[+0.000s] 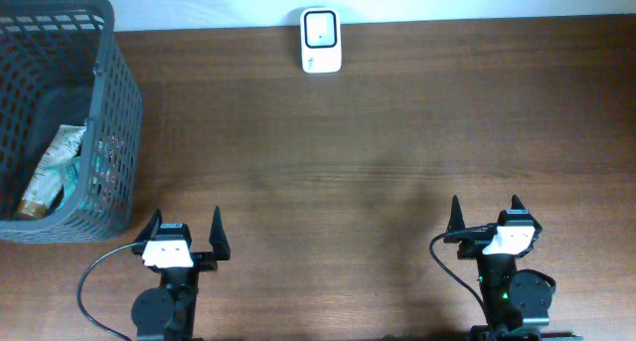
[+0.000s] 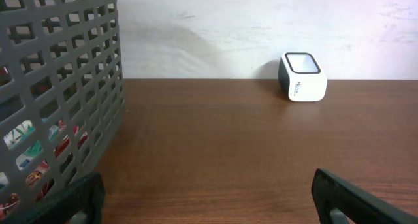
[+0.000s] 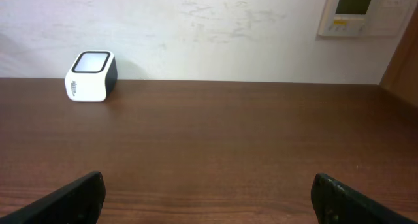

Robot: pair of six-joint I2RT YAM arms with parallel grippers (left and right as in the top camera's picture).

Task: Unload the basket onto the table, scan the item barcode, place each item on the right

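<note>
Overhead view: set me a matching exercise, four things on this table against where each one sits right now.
1 basket
2 scanner
3 left fingers
4 right fingers

A far edge, middle
B near edge, right side, spread open
C left side, packets inside
D near edge, beside the basket, spread open

Pairs: 1-C, 2-A, 3-D, 4-B

One table (image 1: 348, 162), one grey mesh basket (image 1: 109, 132) at nine o'clock, one white scanner (image 1: 320, 40) at twelve o'clock, two grippers (left gripper (image 1: 186, 222) at seven o'clock, right gripper (image 1: 486, 210) at five o'clock), one wall panel (image 3: 354, 12) seen from the right wrist, and packets (image 1: 50, 167) in the basket too overlapped to count
</note>
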